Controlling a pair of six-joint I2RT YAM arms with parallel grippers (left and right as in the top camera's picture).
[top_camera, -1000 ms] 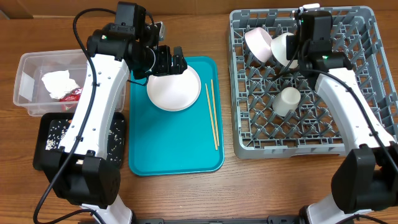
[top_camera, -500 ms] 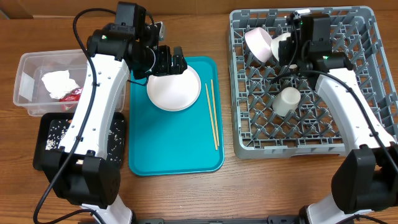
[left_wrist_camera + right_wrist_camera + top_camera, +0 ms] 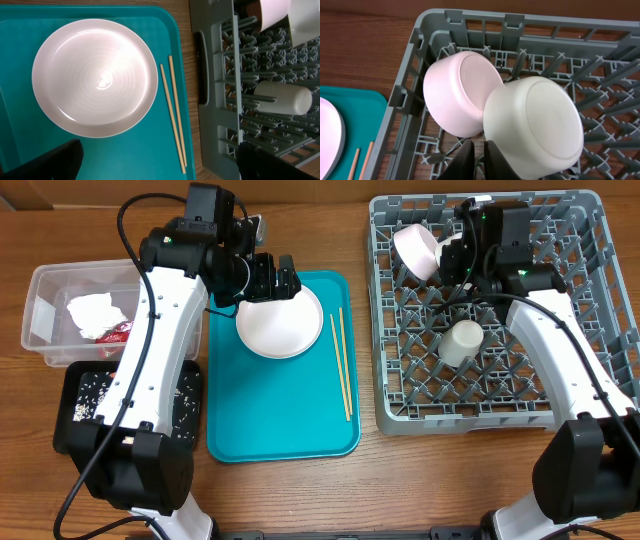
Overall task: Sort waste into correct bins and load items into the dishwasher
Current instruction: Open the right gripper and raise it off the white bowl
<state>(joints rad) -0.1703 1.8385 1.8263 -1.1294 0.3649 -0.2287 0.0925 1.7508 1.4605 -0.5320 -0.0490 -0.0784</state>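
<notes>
My left gripper (image 3: 272, 280) (image 3: 160, 165) hangs wide open over the teal tray, with nothing between its fingers. Below it lie a white plate (image 3: 279, 323) (image 3: 95, 77) and a pair of chopsticks (image 3: 343, 363) (image 3: 175, 120). My right gripper (image 3: 468, 260) (image 3: 480, 155) is at the far left corner of the dishwasher (image 3: 480, 420) (image 3: 400, 95). Its jaws stand a thin slit apart, and I see nothing in the slit. A white bowl (image 3: 535, 125) lies just past its fingertips and leans on a pinkish bowl (image 3: 416, 250) (image 3: 457, 95). A small cup (image 3: 462, 342) (image 3: 282, 97) lies on its side in the rack.
The teal tray (image 3: 280, 420) sits between the arms. At the left, a clear tub (image 3: 45, 290) holds a crumpled tissue (image 3: 95, 313) and a red wrapper (image 3: 118, 332). In front of it, a black tray (image 3: 75, 395) holds rice scraps.
My right wrist has shifted a little to the left over the two bowls, and its jaws have parted slightly. The left arm has not moved.
</notes>
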